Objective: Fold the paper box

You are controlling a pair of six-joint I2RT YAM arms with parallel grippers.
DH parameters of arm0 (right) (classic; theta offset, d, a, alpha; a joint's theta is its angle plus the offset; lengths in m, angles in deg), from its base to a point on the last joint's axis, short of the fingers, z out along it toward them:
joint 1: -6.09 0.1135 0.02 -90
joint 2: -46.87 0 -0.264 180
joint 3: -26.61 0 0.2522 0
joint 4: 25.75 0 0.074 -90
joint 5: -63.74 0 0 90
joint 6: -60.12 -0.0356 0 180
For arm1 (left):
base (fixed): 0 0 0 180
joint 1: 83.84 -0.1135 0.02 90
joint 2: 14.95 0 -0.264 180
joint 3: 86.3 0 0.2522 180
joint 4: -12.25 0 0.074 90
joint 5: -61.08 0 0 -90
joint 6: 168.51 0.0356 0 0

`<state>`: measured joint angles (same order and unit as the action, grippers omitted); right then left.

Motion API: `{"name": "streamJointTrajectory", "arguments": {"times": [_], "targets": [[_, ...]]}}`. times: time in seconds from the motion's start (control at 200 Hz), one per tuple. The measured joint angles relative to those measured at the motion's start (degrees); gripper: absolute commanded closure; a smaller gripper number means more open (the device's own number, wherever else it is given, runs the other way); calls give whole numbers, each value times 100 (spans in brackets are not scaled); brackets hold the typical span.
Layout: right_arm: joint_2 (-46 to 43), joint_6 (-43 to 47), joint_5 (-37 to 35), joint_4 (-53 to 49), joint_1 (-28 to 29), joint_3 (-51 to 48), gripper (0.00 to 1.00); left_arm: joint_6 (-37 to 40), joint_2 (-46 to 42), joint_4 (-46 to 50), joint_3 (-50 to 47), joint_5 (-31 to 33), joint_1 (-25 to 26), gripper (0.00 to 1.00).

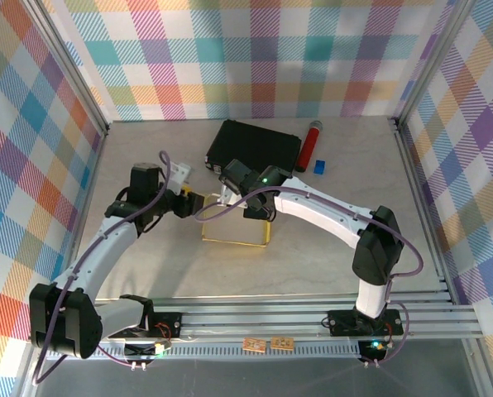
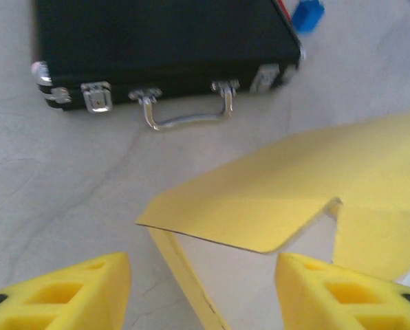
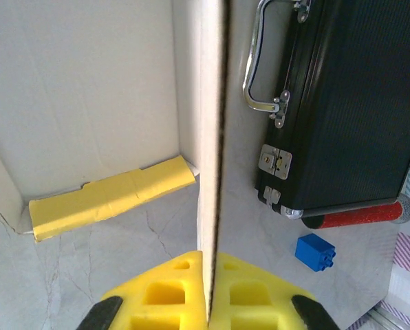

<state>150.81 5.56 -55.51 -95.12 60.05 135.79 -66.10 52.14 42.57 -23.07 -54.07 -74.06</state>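
Cardboard wall pinched on the right, left fingers apart

Fingers of the right gripper (image 3: 208,278) were seen pressed together on a thin upright wall of the paper box (image 3: 88,103), which was viewed edge-on from the right wrist. The whitish inner face of the box was turned to one side of that wall, and a folded yellow flap (image 3: 112,196) was lying at its foot on the table (image 3: 109,275). On the other side of the wall the black case (image 3: 349,103) was seen lying flat, its metal handle (image 3: 253,69) turned toward the box. A red tube (image 3: 360,216) was lying against the right-hand short end of the case, and a blue brick (image 3: 315,252) was resting just beside the tube.

The left gripper (image 2: 201,289) was held with its fingers well apart and nothing was clamped between them. A yellow panel of the box was seen just ahead of them, raised off the table, and a narrow yellow strip ran down between the fingers.

From above, the box was placed in the middle of the table, just in front of the case, with both grippers gathered at its far edge.
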Motion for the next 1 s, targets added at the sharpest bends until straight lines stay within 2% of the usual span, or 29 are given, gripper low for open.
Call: {"name": "streamJointTrajectory", "arguments": {"times": [0.06, 0.145, 0.165, 0.195, 0.22, 0.26, 0.36, 0.46, 0.68, 1.0], "targets": [[-4, 0, -4, 2, 0, -2, 100, -538, 83, -140, 118, -33, -258, 26], [-7, -2, -24, 4, -7, -2, 100, -1757, 376, -302, 452, 17, -446, 27], [-7, -2, -24, 7, -7, -2, 100, -2100, 501, -321, 577, 4, -470, 29], [-7, -4, -26, 4, -7, 0, 100, -2557, 693, -293, 776, -52, -479, 39], [-7, -7, -26, 4, -7, 0, 100, -2924, 898, -192, 999, -111, -481, 45], [-4, -13, -26, 4, -7, 7, 100, -3641, 1314, 0, 1381, -256, -479, 47], [11, -46, -33, -7, -7, 55, 100, -4927, 1982, 605, 1891, -551, -479, 43], [44, -70, -70, -11, -7, 116, 100, -5945, 2002, 1390, 1895, -590, -479, 43], [90, -160, -74, -15, -4, 177, 100, -7311, 1749, 1751, 1888, -841, -455, 44], [168, -201, -166, -9, 15, 190, 100, -7908, 2059, 1624, 1971, -916, -299, 44]]}}
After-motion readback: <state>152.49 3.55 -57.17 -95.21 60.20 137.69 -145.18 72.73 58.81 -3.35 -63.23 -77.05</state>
